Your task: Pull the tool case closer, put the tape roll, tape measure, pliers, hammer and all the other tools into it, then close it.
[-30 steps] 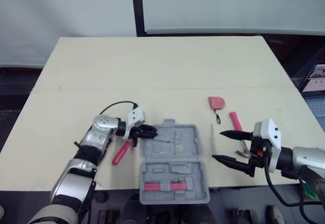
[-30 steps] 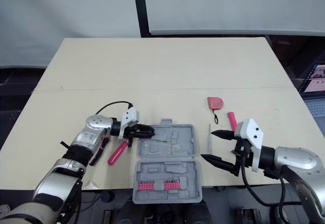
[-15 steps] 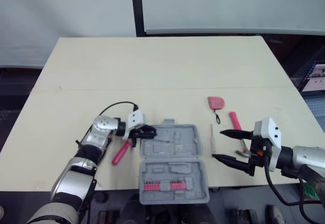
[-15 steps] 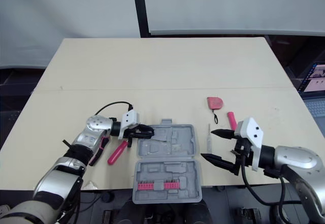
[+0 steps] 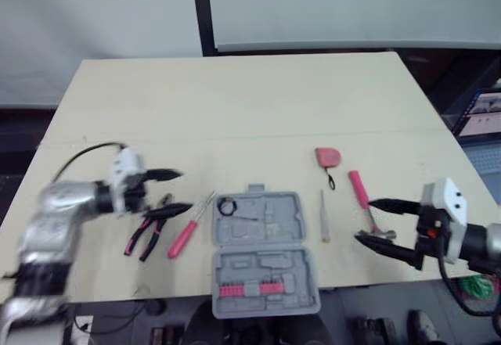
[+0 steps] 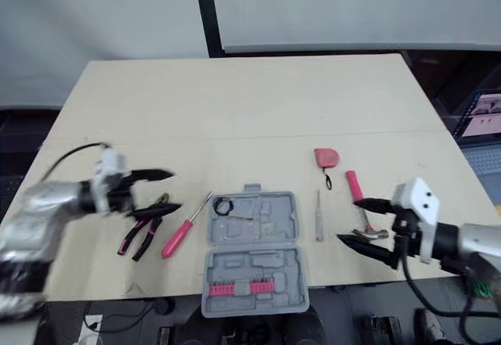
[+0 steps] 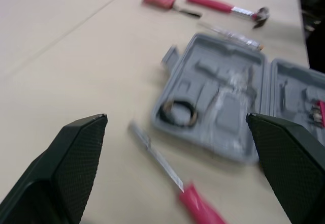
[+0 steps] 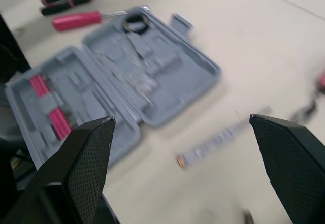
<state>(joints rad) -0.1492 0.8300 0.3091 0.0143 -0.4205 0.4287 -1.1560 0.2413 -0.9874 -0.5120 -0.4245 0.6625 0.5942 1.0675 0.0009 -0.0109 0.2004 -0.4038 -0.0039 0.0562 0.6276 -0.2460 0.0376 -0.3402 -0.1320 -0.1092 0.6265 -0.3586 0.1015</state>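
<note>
Currently both pincers stand spread and empty. The left pincer (image 5: 182, 191) hovers with the pliers (image 5: 145, 235) just beside its lower finger. The pink screwdriver (image 5: 186, 235) lies next to them, between the pincer and the open tool case (image 5: 264, 253).

The pliers look stiff and dense, with grippy sleeved handles. I'd pinch across both handles mid-length, though the screwdriver crowds that approach.

The right pincer (image 5: 364, 220) has the hammer (image 5: 359, 190) head just off its tips, a slim metal driver (image 5: 322, 215) beyond, and the tape measure (image 5: 329, 157) farther out. I judge the hammer head-heavy, so grip near the head.

The tape roll (image 5: 228, 206) is already in the case.
</note>
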